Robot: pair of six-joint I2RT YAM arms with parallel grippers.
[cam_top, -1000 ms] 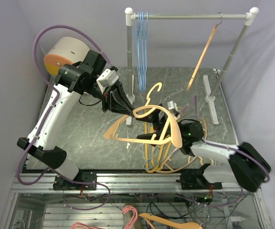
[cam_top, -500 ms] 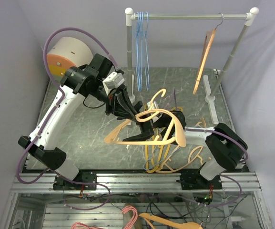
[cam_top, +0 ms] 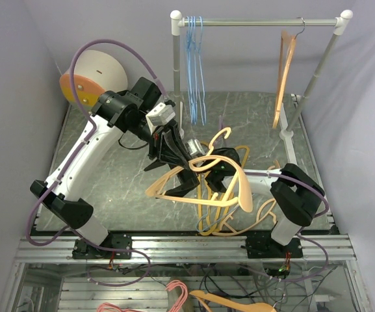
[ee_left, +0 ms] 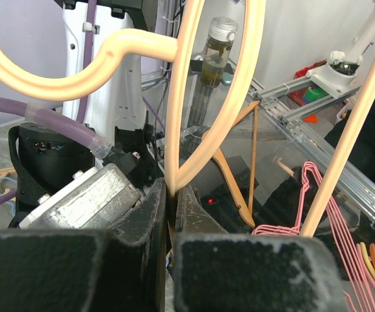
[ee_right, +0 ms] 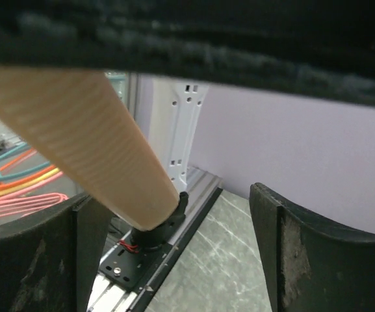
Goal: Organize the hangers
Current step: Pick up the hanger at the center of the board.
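My left gripper (cam_top: 182,155) is shut on a tan hanger (cam_top: 234,174) and holds it above the table; in the left wrist view the jaws (ee_left: 171,195) pinch its thin loop just below the curved hook (ee_left: 135,47). My right gripper (cam_top: 197,175) reaches in from the right, open. In the right wrist view a thick bar of the tan hanger (ee_right: 77,130) lies between its fingers (ee_right: 174,260), close to the left one. More tan hangers (cam_top: 229,218) lie piled on the table. On the rack rail (cam_top: 258,21) hang blue wire hangers (cam_top: 193,71) and one orange hanger (cam_top: 283,71).
The rack's white feet (cam_top: 290,140) and posts stand at the back of the table. A cream and orange drum (cam_top: 86,75) sits at the back left. Pink hangers (cam_top: 174,292) lie below the table's front rail (cam_top: 174,247). Purple cables loop along both arms.
My right arm has folded in and carried its gripper left onto the held hanger, its jaws narrowing a little. The left gripper shifted right with the hanger. The orange hanger swung straighter.
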